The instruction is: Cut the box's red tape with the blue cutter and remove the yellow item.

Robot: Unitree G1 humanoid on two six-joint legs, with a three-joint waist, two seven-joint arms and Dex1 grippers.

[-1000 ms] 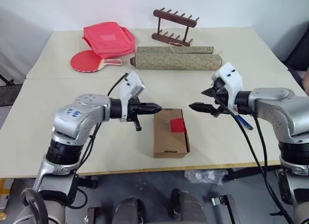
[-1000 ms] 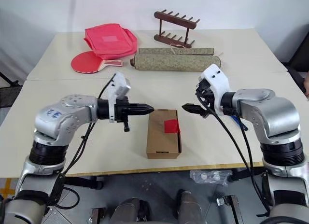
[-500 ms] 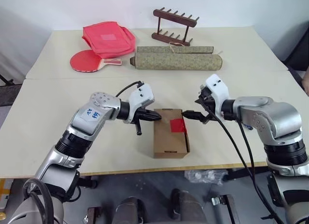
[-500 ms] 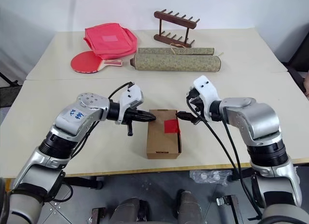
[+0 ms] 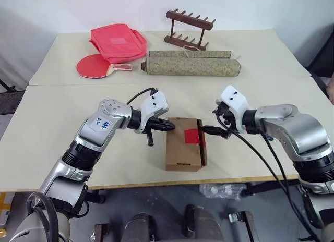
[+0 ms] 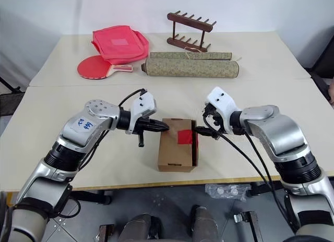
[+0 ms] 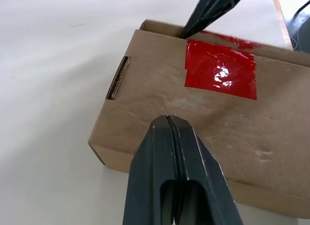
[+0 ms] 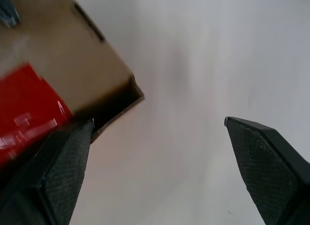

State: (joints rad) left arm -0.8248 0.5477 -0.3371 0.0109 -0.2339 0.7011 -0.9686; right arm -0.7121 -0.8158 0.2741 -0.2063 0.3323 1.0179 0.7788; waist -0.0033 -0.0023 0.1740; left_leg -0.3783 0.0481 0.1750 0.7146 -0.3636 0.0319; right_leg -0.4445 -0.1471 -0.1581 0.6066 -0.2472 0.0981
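one corrugated brown box [image 5: 183,148] near table's front edge, glossy red tape [image 5: 192,135] on top | my left gripper [image 7: 168,119] pinched shut over box, empty | my right gripper [image 5: 206,129] spread wide at taped edge | beyond: two patterned rolls [image 5: 190,66], one red paddle [image 5: 94,65]

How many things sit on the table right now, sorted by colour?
Red: 3, pouch, paddle, tape
Brown: 2, box, wooden rack
Olive: 2, thick roll, thin roll
Blue: 1, cutter
Total: 8

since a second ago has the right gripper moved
Yes. The right gripper came down and in toward the box, now at its edge beside the red tape.
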